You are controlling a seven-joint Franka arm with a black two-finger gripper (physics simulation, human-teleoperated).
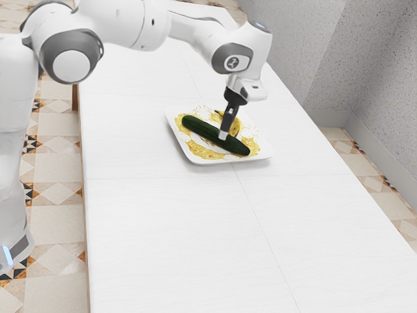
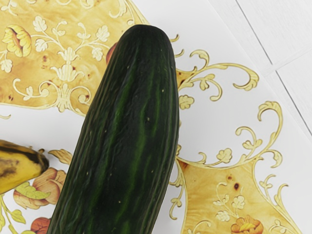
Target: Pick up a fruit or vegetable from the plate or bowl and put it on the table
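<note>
A white table [image 1: 163, 241] with thin seams fills the near part of the exterior view. Farther along it sits a square white plate [image 1: 215, 162] with raised edges and a yellow pattern. A long, dark green cucumber [image 1: 202, 128], the thing to be picked up, lies on the plate, slanting across it from near the rim at the exterior view's left toward the nearer corner at the right.

The black gripper [image 1: 223, 135] points down at the cucumber, its tip overlapping the cucumber's middle. Whether it is wide, narrow or holding the cucumber, I cannot tell. Just behind the cucumber is a yellow banana [image 1: 235, 126], partly hidden by the gripper.

The white and gray arm [image 1: 124, 23] reaches in from the exterior view's left, above the table. Patterned floor tiles [image 1: 55, 222] run along both sides of the table, and speckled gray walls [image 1: 287, 45] stand beyond at the right.

The exterior view gives the cucumber's whole length; the wrist view brings out one rounded end, lighter green streaks and tiny pale specks on its skin. The wrist view also reveals the banana's dark tip and brown patches, and the plate's painted scrolls, flowers and reddish fruit.
</note>
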